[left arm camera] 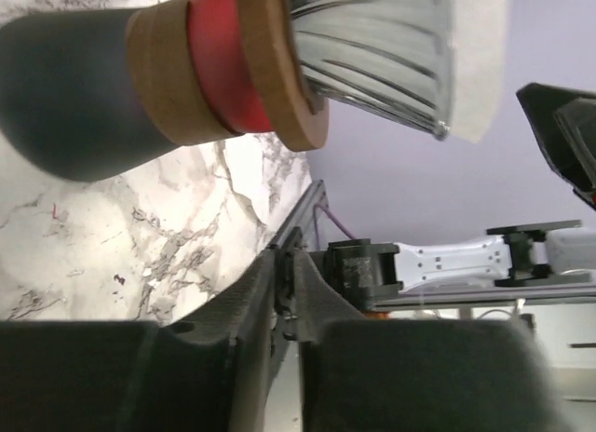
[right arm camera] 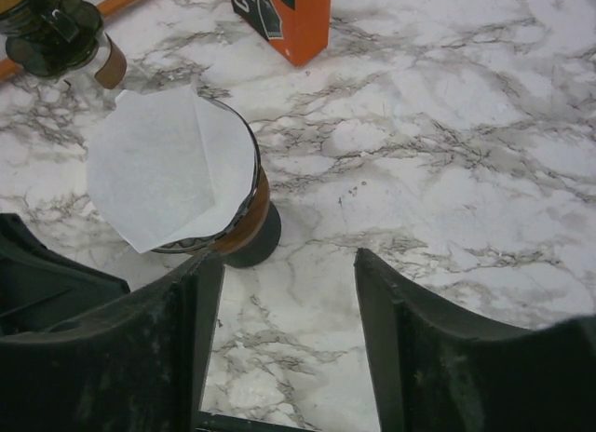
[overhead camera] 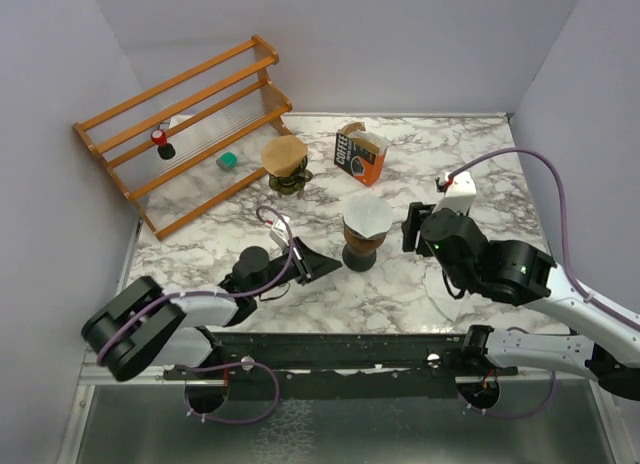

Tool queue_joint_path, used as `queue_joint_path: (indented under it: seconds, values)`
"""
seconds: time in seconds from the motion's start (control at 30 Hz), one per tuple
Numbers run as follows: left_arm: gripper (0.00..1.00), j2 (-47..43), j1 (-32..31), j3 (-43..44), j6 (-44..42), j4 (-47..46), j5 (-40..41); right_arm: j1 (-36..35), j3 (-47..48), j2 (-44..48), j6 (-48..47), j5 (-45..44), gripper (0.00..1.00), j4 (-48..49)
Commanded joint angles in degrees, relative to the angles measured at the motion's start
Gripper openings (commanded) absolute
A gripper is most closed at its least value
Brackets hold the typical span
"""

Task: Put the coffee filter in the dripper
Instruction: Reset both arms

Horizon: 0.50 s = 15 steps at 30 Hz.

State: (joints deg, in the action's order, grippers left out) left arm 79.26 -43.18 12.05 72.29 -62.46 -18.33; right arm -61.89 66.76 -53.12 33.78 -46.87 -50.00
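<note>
The marble bench (overhead camera: 390,294) carries everything, with a wooden rack (overhead camera: 200,124) slanting across its far left corner. The right arm (overhead camera: 510,269) reaches in from the near right, and its tool (right arm camera: 284,264) hangs just right of the dripper with its two fingers spread wide apart and only bare marble in the gap, so it is released. The left arm (overhead camera: 170,319) lies low along the near left, its tool (left arm camera: 291,264) pointing at the foot of the dripper from a little way off; its fingers are drawn together with only a thin seam between them and nothing in it. The dripper (overhead camera: 362,239) stands upright near the middle of the bench: a dark base, a wooden collar with a red band, and a ribbed glass cone. The white coffee filter (right arm camera: 158,171) sits inside that cone, its paper rising above the rim and one corner hanging over the edge. Behind it stands an orange coffee box (overhead camera: 360,156), and to the left of the box a second dripper (overhead camera: 287,164) holding a brown filter. On the rack rest a small red-topped object (overhead camera: 159,139) and a small green one (overhead camera: 228,161)
</note>
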Motion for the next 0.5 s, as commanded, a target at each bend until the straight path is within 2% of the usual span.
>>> queue_joint_path:
  seconds: [0.0, 0.03, 0.07, 0.2, 0.37, 0.4, 0.47]
  values:
    - [0.25, -13.75, 0.45, 0.34, -9.05, 21.74, 5.51, -0.25, 1.83, -0.36, 1.23, -1.44, 0.75, -1.95]
    - [0.31, -17.12, 0.51, 1.39, -10.69, 26.35, 6.76, -0.25, 1.69, -0.13, 1.51, -1.85, 0.97, -1.87]
    - [0.37, -20.18, 0.56, 2.50, -12.46, 30.77, 8.07, -0.21, 1.48, -0.09, 1.73, -2.28, 0.99, -1.64]
    - [0.52, -30.63, 0.73, 9.75, -21.18, 50.22, 13.60, -0.25, 2.44, -0.57, 2.28, -5.57, 1.00, -2.60]
    - [0.72, -34.82, 1.07, 21.64, -33.47, 66.40, 17.65, 0.03, 2.97, -2.08, -3.45, -9.58, 1.00, 0.47]
    - [0.77, -34.44, 1.04, 24.19, -36.08, 68.35, 17.59, 0.33, 2.63, -2.34, -5.58, -9.90, 1.00, 2.37]
    - [0.97, -32.80, 1.08, 29.50, -41.03, 72.57, 17.45, 1.27, 2.41, -3.31, -9.18, -9.84, 1.00, 5.37]
